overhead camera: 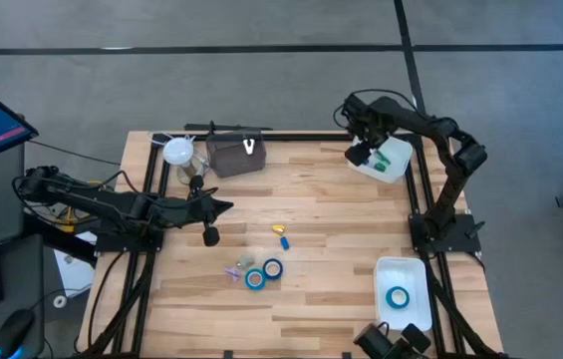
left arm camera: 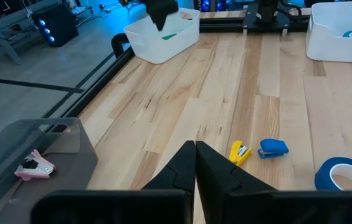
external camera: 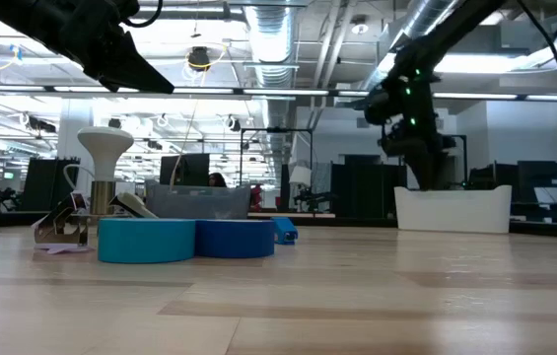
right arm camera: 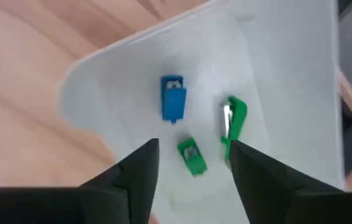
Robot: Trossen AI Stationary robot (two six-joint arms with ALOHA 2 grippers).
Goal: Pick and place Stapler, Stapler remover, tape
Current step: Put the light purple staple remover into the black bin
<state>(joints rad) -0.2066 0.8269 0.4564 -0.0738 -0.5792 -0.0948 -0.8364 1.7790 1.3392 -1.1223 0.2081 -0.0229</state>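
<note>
Two blue tape rolls (overhead camera: 254, 279) (overhead camera: 273, 268) lie flat on the table's near middle, and they also show in the low view (external camera: 147, 240) (external camera: 236, 238). A third roll (overhead camera: 398, 296) lies in the near right white bin (overhead camera: 401, 267). A small yellow stapler (left arm camera: 239, 152) and a blue one (left arm camera: 273, 148) lie on the wood. My left gripper (overhead camera: 229, 206) (left arm camera: 195, 144) hovers shut left of them. My right gripper (overhead camera: 363, 155) (right arm camera: 194, 146) hangs open above the far right white bin (right arm camera: 101, 68). That bin holds a blue stapler (right arm camera: 173, 98), a green stapler (right arm camera: 192, 156) and a green staple remover (right arm camera: 233, 121).
A grey bin (overhead camera: 236, 157) at the far middle holds a pink staple remover (left arm camera: 34, 167). A white lamp-like stand (overhead camera: 178, 153) is beside it. A small purple item (overhead camera: 233, 270) lies next to the tape rolls. Black frame rails run along the table's left, right and far edges.
</note>
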